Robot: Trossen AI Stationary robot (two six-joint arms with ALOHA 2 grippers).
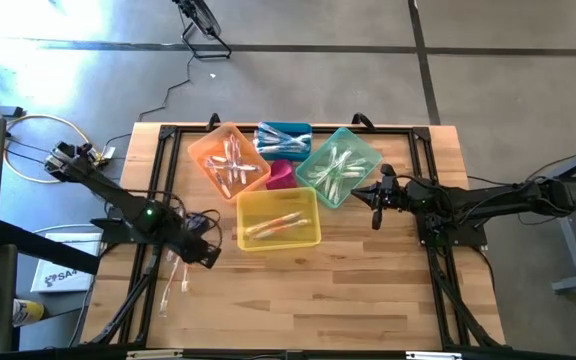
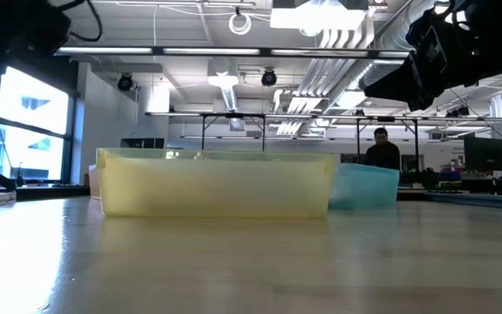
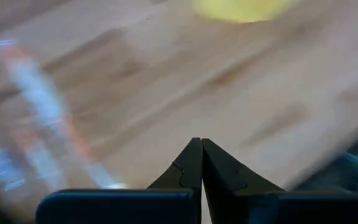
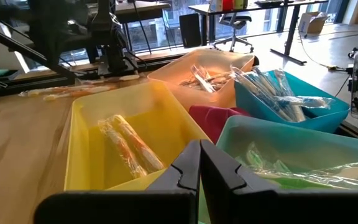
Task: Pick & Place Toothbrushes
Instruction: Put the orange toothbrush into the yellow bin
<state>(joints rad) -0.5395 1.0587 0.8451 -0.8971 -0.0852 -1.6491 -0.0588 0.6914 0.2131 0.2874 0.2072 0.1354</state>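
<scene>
Toothbrushes (image 1: 334, 170) in bins (image 1: 308, 236), probably all

table (image 1: 368, 290): smooth wood | bins (image 4: 92, 143): translucent glossy plastic | toothbrushes (image 4: 129, 146): clear shiny wrappers

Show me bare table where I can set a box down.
Bare wood lies along the table edge below the yellow bin and right gripper. Crowded: the bin cluster up top, and loose toothbrushes beside the left gripper.
</scene>
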